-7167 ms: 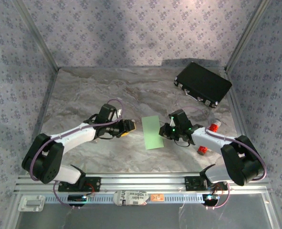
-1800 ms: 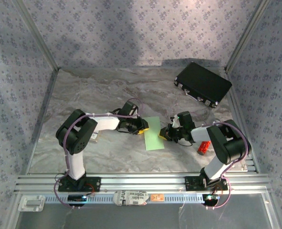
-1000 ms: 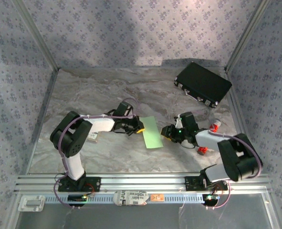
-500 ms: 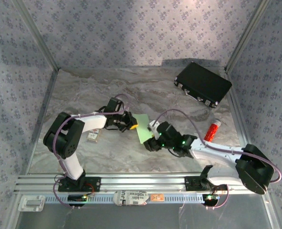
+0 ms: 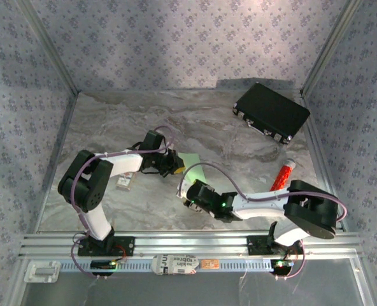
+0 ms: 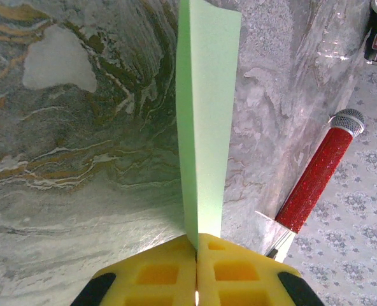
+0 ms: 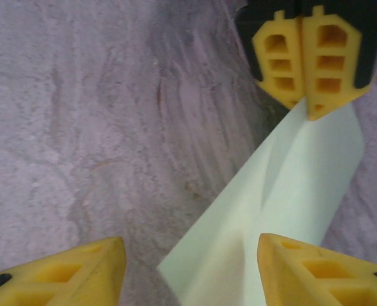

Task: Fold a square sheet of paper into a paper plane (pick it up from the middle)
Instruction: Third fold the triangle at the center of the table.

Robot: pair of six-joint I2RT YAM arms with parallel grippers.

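Left tool (image 6: 196,239): yellow pads pressed together on one edge of the thin pale green square sheet of paper (image 6: 204,127), near the middle of the marbled grey tabletop (image 6: 80,159). Left wrist view: sheet seen nearly edge-on, running away from the pads. A red cylinder with silver cap (image 6: 316,175) lies beyond, towards the right edge. Right wrist view: right tool (image 7: 190,242) open, pads wide apart, sheet's loose end between them; contact unclear. Top view adds the black rectangular case (image 5: 271,111) in the far right corner.

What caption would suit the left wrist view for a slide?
The left tool, shut on the green paper, holds it edge-on; a red cylinder lies on the marble table.
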